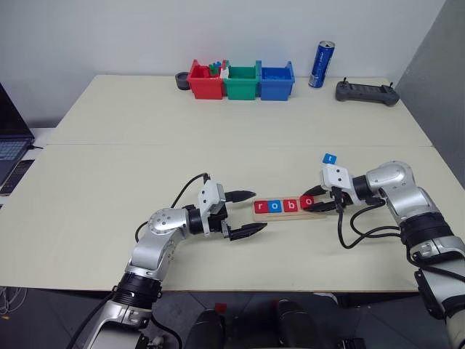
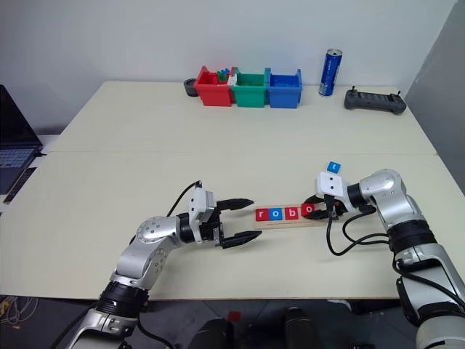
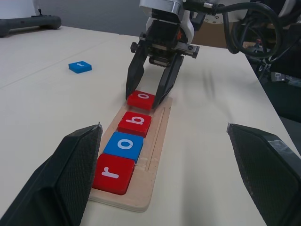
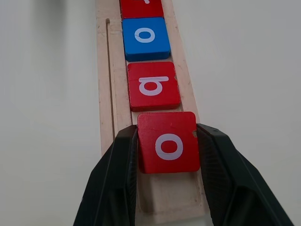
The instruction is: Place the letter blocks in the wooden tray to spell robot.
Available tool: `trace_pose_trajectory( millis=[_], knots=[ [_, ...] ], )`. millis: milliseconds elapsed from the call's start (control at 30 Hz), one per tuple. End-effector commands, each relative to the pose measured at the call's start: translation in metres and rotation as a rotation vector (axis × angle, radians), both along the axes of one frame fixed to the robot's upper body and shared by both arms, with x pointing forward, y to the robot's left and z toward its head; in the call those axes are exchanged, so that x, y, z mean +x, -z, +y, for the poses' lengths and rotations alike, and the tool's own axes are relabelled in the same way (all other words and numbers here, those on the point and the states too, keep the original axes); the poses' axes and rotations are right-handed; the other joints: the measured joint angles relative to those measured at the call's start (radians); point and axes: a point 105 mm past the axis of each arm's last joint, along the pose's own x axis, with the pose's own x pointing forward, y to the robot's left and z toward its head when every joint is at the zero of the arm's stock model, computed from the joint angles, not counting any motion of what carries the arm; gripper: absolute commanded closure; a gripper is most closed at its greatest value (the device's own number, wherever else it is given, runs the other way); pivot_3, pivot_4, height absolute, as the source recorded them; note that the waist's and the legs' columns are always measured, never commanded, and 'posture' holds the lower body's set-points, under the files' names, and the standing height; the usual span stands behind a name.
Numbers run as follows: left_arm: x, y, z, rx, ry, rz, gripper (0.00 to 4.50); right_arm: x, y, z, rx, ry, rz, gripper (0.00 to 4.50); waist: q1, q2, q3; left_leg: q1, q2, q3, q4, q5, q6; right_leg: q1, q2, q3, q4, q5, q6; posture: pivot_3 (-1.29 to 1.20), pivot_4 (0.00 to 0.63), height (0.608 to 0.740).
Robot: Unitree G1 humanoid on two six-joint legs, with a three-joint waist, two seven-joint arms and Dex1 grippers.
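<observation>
The wooden tray point(image 3: 157, 136) lies on the table between my two grippers. In it sit a red r block point(image 1: 261, 207), a blue o block point(image 1: 275, 206) and a red b block point(image 1: 290, 205), side by side. My right gripper point(image 1: 317, 203) is shut on a red o block point(image 4: 169, 142), held a little above the tray just past the b. A blue t block point(image 1: 330, 158) lies loose on the table beyond the right gripper. At the tray's r end my left gripper point(image 1: 259, 210) stands open and level, holding nothing.
Red point(image 1: 205, 81), green point(image 1: 240, 82) and blue point(image 1: 277, 81) plastic bins stand at the table's far edge. To their right are a blue can point(image 1: 321, 64) and a dark controller point(image 1: 367, 92). A laptop point(image 1: 11, 138) sits off the left side.
</observation>
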Motion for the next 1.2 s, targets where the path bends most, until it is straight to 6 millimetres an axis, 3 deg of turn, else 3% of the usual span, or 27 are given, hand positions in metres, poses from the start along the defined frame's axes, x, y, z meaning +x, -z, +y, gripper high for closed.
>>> trace_pose_trajectory(
  millis=[33, 233, 500, 600, 900, 1200],
  knots=[
    [-0.002, -0.013, 0.0, -0.016, 0.011, -0.05, 0.0, 0.001, -0.007, 0.003, -0.005, -0.029, -0.021, 2.02, 0.0, 0.0, 0.0, 0.0, 0.0, 0.0, 0.0, 0.0, 0.0, 0.0, 0.0, 0.0, 0.0, 0.0, 0.0, 0.0, 0.15, 0.74],
    [-0.002, -0.013, 0.0, -0.013, 0.018, -0.05, 0.0, 0.001, -0.009, 0.003, 0.01, -0.015, -0.024, 0.03, 0.0, 0.0, 0.0, 0.0, 0.0, 0.0, 0.0, 0.0, 0.0, 0.0, 0.0, 0.0, 0.0, 0.0, 0.0, 0.0, 0.15, 0.74],
    [-0.002, -0.013, -0.002, -0.015, 0.027, -0.052, 0.0, 0.014, -0.044, -0.01, 0.126, 0.123, -0.114, 0.03, 0.0, 0.0, 0.0, 0.0, 0.0, 0.0, 0.0, 0.0, 0.0, 0.0, 0.0, 0.0, 0.0, 0.0, 0.0, 0.0, 0.15, 0.74],
    [-0.002, -0.013, -0.002, -0.014, 0.031, -0.051, 0.0, 0.018, -0.049, -0.013, 0.15, 0.161, -0.137, 0.62, 0.0, 0.0, 0.0, 0.0, 0.0, 0.0, 0.0, 0.0, 0.0, 0.0, 0.0, 0.0, 0.0, 0.0, 0.0, 0.0, 0.15, 0.74],
    [0.0, -0.014, -0.005, -0.012, 0.047, -0.056, 0.0, 0.026, -0.023, -0.009, 0.079, 0.176, -0.21, 3.82, -0.001, 0.0, 0.0, 0.0, 0.0, 0.0, 0.0, 0.0, 0.0, 0.0, 0.0, 0.0, 0.0, 0.0, 0.0, 0.0, 0.15, 0.74],
    [-0.001, -0.014, -0.003, -0.011, 0.04, -0.055, 0.0, 0.026, -0.017, 0.001, 0.067, 0.137, -0.213, 3.82, -0.001, 0.0, 0.0, 0.0, 0.0, 0.0, 0.0, 0.0, 0.0, 0.0, 0.0, 0.0, 0.0, 0.0, 0.0, 0.0, 0.15, 0.74]
  ],
)
